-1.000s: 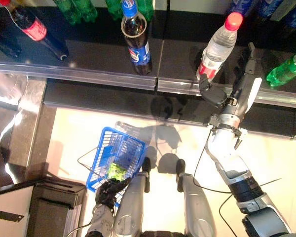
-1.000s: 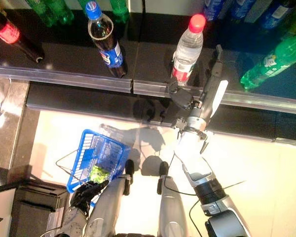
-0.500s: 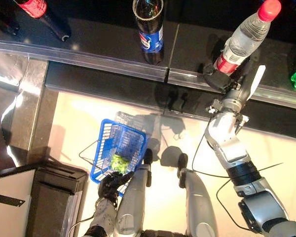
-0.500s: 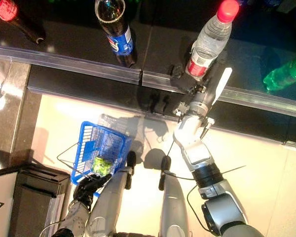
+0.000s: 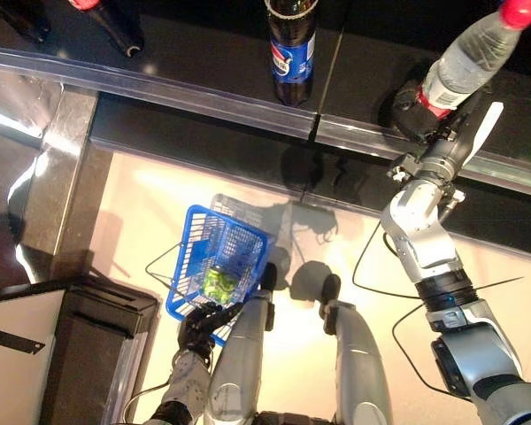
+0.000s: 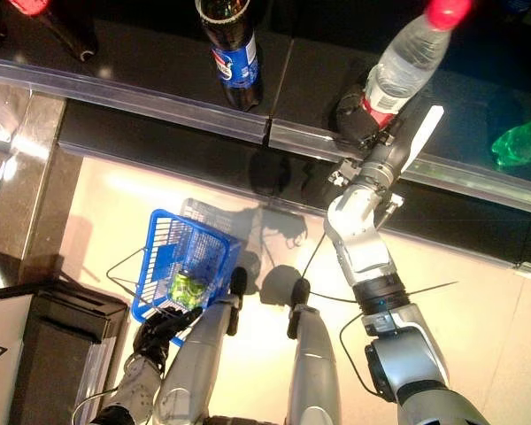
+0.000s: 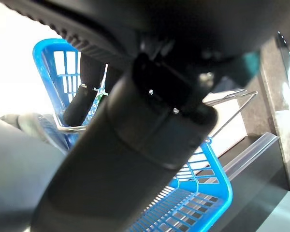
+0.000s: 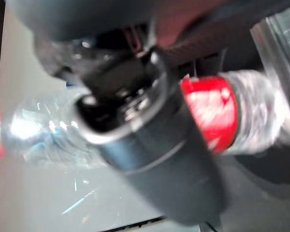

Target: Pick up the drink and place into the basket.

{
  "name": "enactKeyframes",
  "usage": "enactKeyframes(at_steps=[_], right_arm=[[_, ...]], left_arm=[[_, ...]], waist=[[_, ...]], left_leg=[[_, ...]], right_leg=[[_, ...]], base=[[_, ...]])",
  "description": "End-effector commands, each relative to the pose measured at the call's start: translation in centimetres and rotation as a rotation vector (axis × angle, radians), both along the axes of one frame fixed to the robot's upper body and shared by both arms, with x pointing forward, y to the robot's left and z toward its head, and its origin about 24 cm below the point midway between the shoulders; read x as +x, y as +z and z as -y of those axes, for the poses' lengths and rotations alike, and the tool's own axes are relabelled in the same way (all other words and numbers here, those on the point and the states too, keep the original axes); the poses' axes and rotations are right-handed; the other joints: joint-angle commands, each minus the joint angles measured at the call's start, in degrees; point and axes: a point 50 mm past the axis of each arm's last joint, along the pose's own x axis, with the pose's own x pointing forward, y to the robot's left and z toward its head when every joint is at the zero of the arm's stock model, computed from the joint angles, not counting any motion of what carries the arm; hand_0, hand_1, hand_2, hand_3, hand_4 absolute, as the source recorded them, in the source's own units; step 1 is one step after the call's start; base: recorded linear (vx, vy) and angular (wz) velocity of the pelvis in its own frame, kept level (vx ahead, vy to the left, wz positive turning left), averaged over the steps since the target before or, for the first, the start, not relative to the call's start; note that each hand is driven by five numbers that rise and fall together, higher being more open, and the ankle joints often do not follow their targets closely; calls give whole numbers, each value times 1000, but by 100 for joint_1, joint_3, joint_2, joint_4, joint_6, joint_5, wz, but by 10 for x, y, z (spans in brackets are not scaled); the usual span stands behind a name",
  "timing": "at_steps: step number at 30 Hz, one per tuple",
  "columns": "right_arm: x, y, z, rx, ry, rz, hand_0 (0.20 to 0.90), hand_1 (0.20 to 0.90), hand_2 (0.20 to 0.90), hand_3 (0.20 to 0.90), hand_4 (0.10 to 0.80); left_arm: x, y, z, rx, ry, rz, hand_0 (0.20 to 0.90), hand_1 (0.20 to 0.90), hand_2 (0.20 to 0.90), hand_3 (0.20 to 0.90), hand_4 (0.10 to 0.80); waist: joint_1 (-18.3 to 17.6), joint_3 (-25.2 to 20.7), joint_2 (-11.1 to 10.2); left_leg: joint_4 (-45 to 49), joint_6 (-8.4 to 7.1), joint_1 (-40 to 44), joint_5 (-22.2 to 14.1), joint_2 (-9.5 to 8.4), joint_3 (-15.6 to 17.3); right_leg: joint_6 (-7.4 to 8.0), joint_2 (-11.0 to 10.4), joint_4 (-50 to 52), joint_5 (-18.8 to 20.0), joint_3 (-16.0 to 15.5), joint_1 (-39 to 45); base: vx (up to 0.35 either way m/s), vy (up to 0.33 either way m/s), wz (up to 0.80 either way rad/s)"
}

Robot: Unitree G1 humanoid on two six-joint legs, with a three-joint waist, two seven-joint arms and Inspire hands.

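Two hands are in play as I read the head views. My right hand is up at the black shelf, its dark fingers open around the lower body of a clear water bottle with a red cap and a red label; the right wrist view confirms it, showing the bottle lying across behind the open digits with the red label band right beside them. That bottle stands near the shelf's front metal rail. Further left on the same shelf stands a dark cola bottle with a blue label, well apart from the water bottle, and at the far left top corner I can see part of a cola bottle with a red label. A green bottle stands on the shelf at the far right. Low down on my left side, my left hand holds the wire handle of a blue plastic basket, its fingers curled round the thin metal bail in the left wrist view. Inside the basket lies a green item, too small to identify. The basket hangs above the pale floor, beside a dark cabinet.
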Motion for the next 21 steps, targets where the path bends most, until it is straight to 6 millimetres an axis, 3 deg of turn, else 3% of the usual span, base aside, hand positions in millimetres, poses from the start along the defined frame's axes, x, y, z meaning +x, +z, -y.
enactKeyframes(at_steps=[1, 6, 11, 16, 21], right_arm=[[-21, 72, 13, -1, -37, 319, 300, 300, 300, 200, 100], [-26, 67, 18, -2, -24, 332, 300, 300, 300, 200, 100], [-36, 58, 18, -6, 34, 351, 300, 300, 300, 200, 100], [-59, 50, -2, -117, 176, 395, 300, 300, 300, 200, 100], [-77, 53, -29, -245, 376, 400, 300, 300, 300, 200, 100]], left_arm=[[-8, 7, 1, -17, 2, 110, 300, 300, 300, 200, 100], [-3, 19, -10, -18, 69, 207, 300, 300, 300, 200, 100], [6, 42, -23, -20, 122, 361, 300, 300, 300, 200, 100], [5, 56, -30, -18, 128, 452, 300, 300, 300, 200, 100], [3, 67, -30, -12, 60, 514, 300, 300, 300, 200, 100]], waist=[[-65, -87, 42], [-105, -87, 42], [-149, -87, 78], [-217, -119, 98], [-166, -457, 96]], left_leg=[[513, 177, 0, -215, -266, -210], [466, 173, 162, -221, -277, -203], [352, 110, 499, -140, -278, -217], [216, 12, 986, 12, -285, -264], [-16, -90, 1327, 180, -287, -334]], right_leg=[[1, -43, -446, 357, -262, 374], [-27, -37, -426, 304, -251, 508], [-70, -51, -446, 222, -284, 839], [-144, -42, -505, 92, -292, 1354], [-201, -30, -706, 24, -343, 1800]], base=[[-39, 7, 2], [-48, 4, 0], [-51, 6, 0], [-7, 3, 1], [44, -7, 2]])
